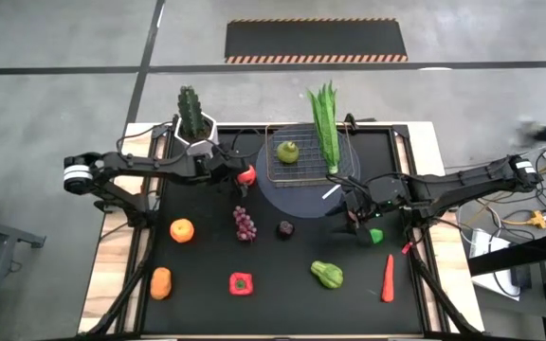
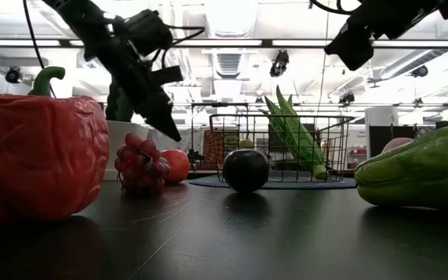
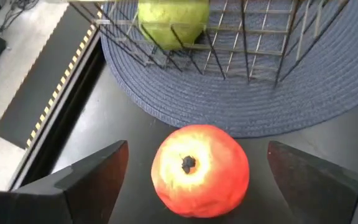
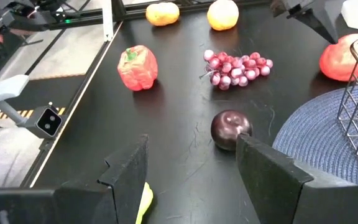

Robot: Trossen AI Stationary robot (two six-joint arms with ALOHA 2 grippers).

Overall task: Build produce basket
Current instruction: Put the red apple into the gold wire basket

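High view: the left gripper [image 1: 238, 173] hangs at the red apple [image 1: 247, 174] beside the basket [image 1: 303, 159]. Left wrist view: fingers spread around it. Right wrist view: right gripper [image 4: 191, 165] spread, seemingly empty. Next: close, lift, drop in.

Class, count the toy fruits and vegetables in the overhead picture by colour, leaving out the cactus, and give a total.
Green: 4 (round green fruit, long leafy vegetable, bumpy green vegetable, small green piece)
Red: 3 (round red fruit, red bell pepper, slim red pepper)
Orange: 2 (round orange fruit, oblong orange piece)
Purple: 2 (grape bunch, dark round plum)
Total: 11
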